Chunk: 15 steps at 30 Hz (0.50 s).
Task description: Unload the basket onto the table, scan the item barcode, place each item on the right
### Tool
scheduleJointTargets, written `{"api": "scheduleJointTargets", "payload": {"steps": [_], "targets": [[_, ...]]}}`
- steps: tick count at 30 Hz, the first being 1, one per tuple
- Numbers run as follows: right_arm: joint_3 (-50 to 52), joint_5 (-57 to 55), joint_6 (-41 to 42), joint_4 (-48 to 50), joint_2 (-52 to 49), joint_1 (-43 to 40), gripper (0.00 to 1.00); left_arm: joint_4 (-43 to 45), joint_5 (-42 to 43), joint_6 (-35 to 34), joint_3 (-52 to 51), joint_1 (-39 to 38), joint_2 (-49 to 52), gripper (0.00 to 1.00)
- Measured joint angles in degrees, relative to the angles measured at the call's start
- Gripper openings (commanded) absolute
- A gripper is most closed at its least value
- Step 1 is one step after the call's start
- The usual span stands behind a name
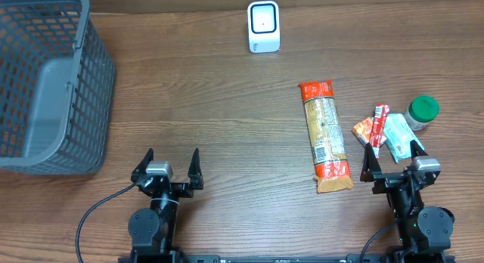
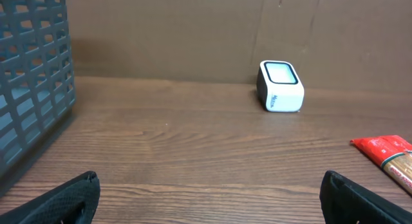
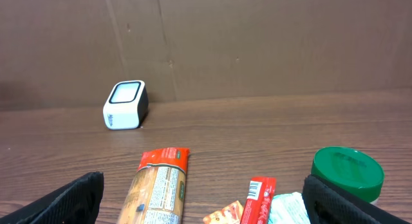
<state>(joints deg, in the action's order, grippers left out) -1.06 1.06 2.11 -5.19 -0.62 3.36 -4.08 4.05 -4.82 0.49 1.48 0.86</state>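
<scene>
A white barcode scanner (image 1: 264, 26) stands at the back of the table, also seen in the left wrist view (image 2: 280, 86) and the right wrist view (image 3: 125, 105). A long pasta packet (image 1: 326, 136) with red ends lies label up on the right (image 3: 161, 188). Beside it lie an orange sachet (image 1: 364, 131), a red stick pack (image 1: 377, 125) (image 3: 257, 198), a pale green packet (image 1: 398, 137) and a green-lidded jar (image 1: 422, 112) (image 3: 347, 169). My left gripper (image 1: 172, 159) (image 2: 209, 197) is open over bare wood. My right gripper (image 1: 392, 153) (image 3: 203, 198) is open just before the small packets, holding nothing.
A grey plastic basket (image 1: 47, 81) fills the back left corner; its mesh wall shows at the left of the left wrist view (image 2: 32, 102). A brown cardboard wall runs behind the table. Bare wood lies between the two arms and in front of the scanner.
</scene>
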Motion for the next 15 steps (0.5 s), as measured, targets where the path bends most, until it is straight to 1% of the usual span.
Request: {"api": "scheduleJointTargets", "payload": {"steps": [15], "targets": [[0.0,0.0,0.0,0.04,0.0,0.0,1.0,0.0,0.0,0.79,0.0,0.0,0.0,1.0]]}}
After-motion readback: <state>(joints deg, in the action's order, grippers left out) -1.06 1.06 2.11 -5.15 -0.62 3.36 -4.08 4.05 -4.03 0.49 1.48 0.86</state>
